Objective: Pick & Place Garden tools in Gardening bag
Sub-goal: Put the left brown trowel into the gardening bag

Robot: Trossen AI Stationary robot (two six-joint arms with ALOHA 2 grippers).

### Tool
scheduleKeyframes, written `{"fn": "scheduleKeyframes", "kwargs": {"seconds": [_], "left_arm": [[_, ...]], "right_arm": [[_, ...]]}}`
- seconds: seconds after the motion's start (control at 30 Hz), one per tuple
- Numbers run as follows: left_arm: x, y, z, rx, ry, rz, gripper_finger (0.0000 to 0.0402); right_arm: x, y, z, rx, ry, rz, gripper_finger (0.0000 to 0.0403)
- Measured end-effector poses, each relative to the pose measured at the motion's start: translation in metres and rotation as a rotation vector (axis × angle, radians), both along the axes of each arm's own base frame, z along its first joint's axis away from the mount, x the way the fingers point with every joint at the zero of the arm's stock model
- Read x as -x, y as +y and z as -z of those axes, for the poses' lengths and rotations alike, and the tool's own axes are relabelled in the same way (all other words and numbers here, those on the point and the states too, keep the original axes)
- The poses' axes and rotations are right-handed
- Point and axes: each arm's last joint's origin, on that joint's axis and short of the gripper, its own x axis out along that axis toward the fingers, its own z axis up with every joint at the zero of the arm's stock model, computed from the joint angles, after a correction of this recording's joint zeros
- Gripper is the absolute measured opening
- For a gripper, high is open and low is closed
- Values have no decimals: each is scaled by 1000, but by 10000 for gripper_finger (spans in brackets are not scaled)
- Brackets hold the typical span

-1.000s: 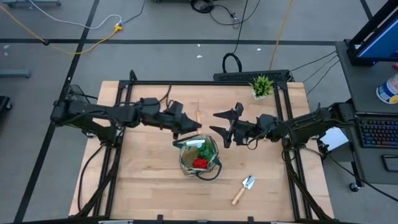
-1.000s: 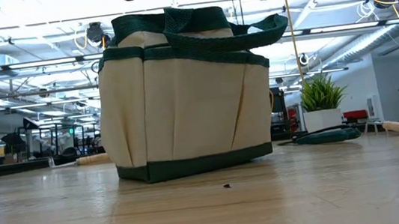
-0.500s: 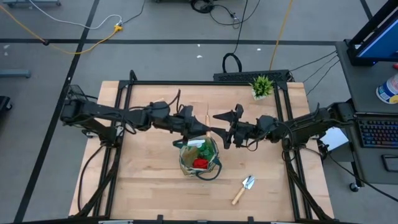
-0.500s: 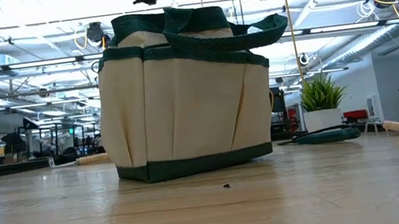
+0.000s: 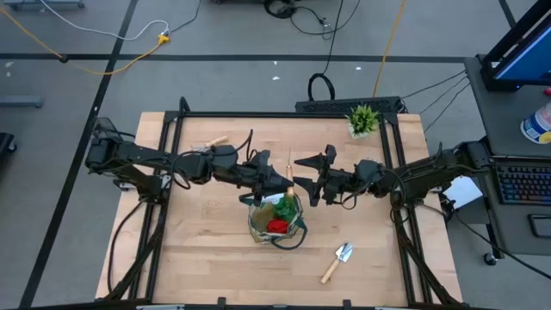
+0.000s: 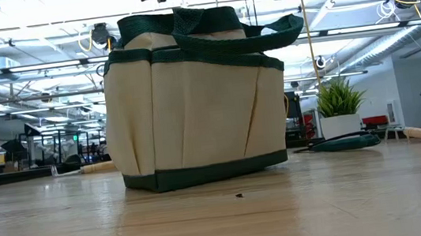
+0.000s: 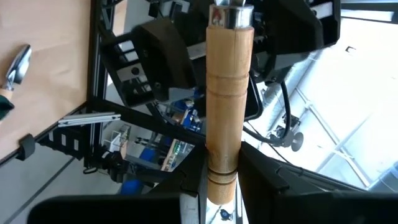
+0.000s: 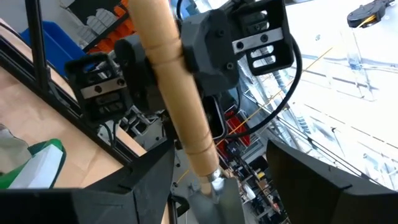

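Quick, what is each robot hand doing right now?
Left hand: closed on a wooden-handled tool, above the gardening bag.
Right hand: open, holding nothing, beside that tool.

A robotics lab or open workshop floor: grey concrete with loose cables [image 5: 129,39], a wooden bench [image 5: 207,250] framed in black aluminium rails, a keyboard [image 5: 525,182] on a side desk, exposed ceiling pipes and strip lights [image 6: 19,44] overhead.
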Motion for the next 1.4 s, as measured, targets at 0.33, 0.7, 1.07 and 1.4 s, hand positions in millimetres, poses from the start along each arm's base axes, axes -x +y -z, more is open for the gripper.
{"fn": "scheduleKeyframes", "kwargs": {"seconds": [0.33,0.7,1.07,1.4], "left_arm": [[0,-2,1,17,19,-5,64],[0,-2,1,42,30,-18,64],[0,-6,1,6,22,4,64],[0,-3,4,-4,56,35,64]], "right_arm": [[0,0,0,-30,-2,-9,226],[-15,2,2,-49,10,-13,210],[-43,6,5,-23,42,-5,210],[-38,19,3,-28,53,103,210]]}}
